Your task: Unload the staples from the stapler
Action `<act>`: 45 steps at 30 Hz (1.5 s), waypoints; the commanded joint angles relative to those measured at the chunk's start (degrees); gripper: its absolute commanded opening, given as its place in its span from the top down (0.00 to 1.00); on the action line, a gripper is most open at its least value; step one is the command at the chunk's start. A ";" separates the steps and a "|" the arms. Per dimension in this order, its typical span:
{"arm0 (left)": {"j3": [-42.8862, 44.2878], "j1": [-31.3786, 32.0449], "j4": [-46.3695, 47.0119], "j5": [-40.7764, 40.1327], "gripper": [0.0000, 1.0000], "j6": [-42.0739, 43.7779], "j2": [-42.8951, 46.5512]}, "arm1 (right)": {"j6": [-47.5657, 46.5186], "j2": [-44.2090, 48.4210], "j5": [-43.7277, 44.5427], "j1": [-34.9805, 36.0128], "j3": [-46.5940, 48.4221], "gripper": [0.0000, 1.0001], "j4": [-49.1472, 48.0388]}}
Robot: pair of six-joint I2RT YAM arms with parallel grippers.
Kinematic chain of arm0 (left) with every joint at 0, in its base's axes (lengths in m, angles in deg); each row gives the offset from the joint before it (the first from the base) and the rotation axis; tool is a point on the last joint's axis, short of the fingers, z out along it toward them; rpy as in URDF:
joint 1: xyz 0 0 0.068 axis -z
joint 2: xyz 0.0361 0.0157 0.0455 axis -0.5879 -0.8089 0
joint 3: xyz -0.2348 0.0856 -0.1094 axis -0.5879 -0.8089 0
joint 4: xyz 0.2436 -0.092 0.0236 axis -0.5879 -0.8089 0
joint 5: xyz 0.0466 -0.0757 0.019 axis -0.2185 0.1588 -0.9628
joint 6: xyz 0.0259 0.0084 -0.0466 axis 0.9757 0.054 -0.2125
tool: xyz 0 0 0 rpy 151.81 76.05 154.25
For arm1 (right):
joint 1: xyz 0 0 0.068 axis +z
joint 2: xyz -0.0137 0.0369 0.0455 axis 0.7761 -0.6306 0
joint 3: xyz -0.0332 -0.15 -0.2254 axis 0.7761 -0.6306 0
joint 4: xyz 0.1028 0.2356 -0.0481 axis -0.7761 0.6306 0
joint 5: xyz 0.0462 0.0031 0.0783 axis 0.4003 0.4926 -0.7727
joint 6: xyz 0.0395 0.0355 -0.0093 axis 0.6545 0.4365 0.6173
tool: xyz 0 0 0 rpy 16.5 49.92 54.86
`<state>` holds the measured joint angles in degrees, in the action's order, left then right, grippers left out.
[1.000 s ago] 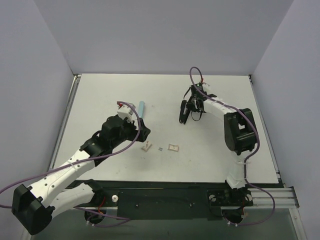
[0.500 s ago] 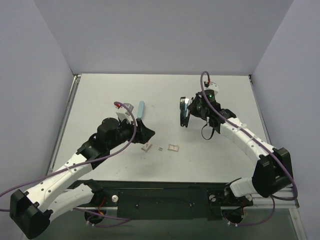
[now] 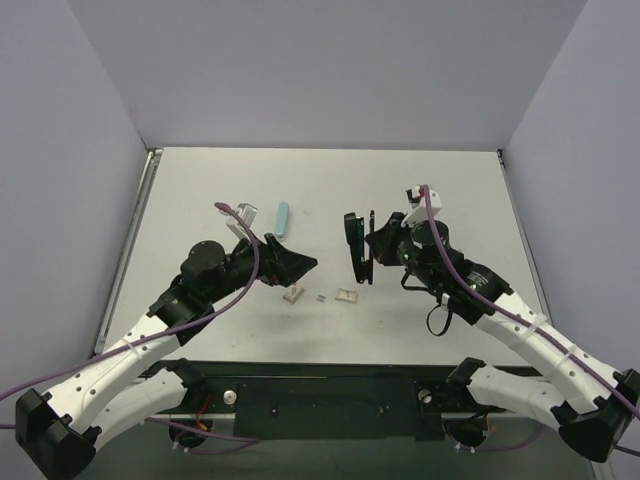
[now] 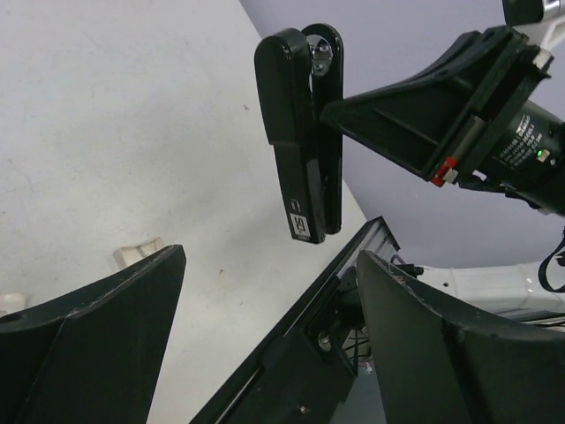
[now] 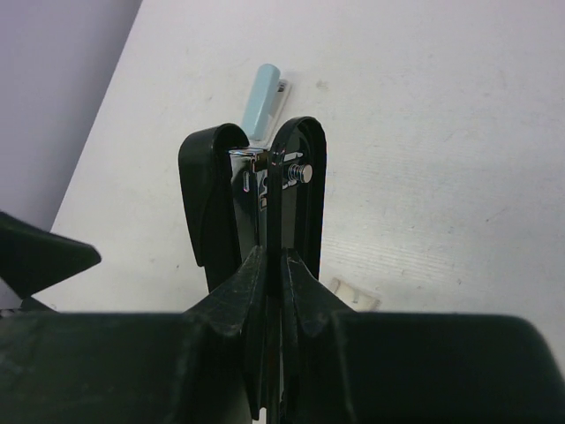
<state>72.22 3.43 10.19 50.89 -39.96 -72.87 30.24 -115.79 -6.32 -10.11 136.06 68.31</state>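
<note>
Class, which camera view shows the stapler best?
Left wrist: the stapler shows its full length, close up. The top view shows it small and dark; the right wrist view sees it end-on, partly behind the right gripper.

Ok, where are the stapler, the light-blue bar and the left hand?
stapler (image 4: 287, 97): left wrist view, on its black body.
light-blue bar (image 3: 282, 218): top view, mid-length.
left hand (image 4: 272, 254): left wrist view, midway between its open fingertips.
</note>
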 commanded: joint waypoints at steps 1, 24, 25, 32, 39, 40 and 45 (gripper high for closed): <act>-0.13 0.64 7.36 2.43 0.11 -4.71 1.01 | -0.78 5.46 5.77 5.77 0.34 1.00 -1.26; -2.42 2.66 19.23 2.69 0.11 -12.81 -1.02 | -1.22 5.38 11.49 23.62 1.91 1.00 -7.85; -2.42 2.75 19.32 2.69 0.12 -12.81 -1.10 | -1.31 5.20 11.67 23.89 2.18 1.00 -7.77; -2.51 3.19 19.58 2.34 0.16 -12.37 -0.58 | -1.92 4.41 13.43 26.26 2.79 1.00 -8.73; -2.16 3.54 19.84 2.96 0.28 -12.19 -0.31 | -1.57 5.20 17.29 28.02 2.18 1.00 -11.19; -2.24 3.71 19.85 2.96 0.28 -12.11 -0.31 | -1.49 5.11 17.38 28.02 2.18 1.00 -11.28; -2.33 3.80 20.46 3.13 0.32 -12.02 -0.14 | -1.31 4.85 19.14 29.07 2.27 1.00 -12.16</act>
<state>69.83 6.84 26.48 53.38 -52.20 -74.01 28.56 -112.03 8.87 17.91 135.55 64.01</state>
